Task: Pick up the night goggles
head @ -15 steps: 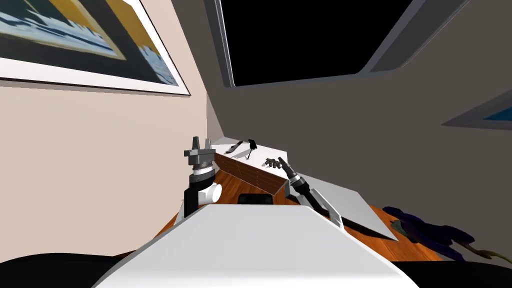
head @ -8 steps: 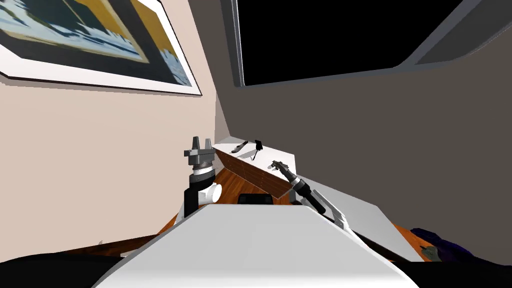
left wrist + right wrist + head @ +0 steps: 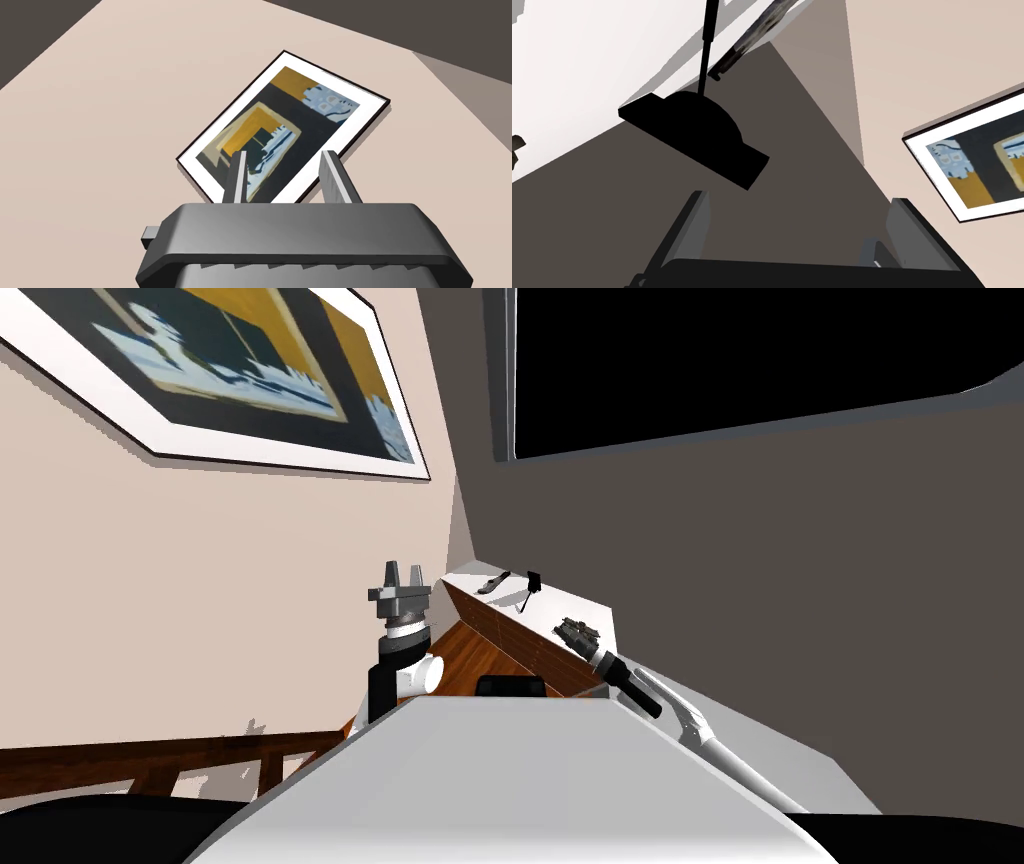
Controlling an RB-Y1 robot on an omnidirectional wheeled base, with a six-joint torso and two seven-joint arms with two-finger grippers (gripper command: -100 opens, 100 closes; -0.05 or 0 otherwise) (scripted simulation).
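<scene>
Night goggles (image 3: 577,632) are sitting on the white dresser top (image 3: 560,606), just beside the right gripper (image 3: 799,196). Its jaws are spread wide on nothing. A black stalked thing (image 3: 697,132) stands past them. The left gripper (image 3: 283,155) is well off to the side, jaws apart too.

Setting: a room in a house, with domestic furnishing. Evidence: framed picture (image 3: 240,378) hangs on a beige wall (image 3: 200,588). The adjoining dark grey wall (image 3: 800,588) has a grey-framed window (image 3: 500,378) giving onto a black area. A wooden chest of drawers (image 3: 505,633) with a white top stands in the corner. Brown wood floor (image 3: 462,656); low wooden rail (image 3: 200,758) along the beige wall.
</scene>
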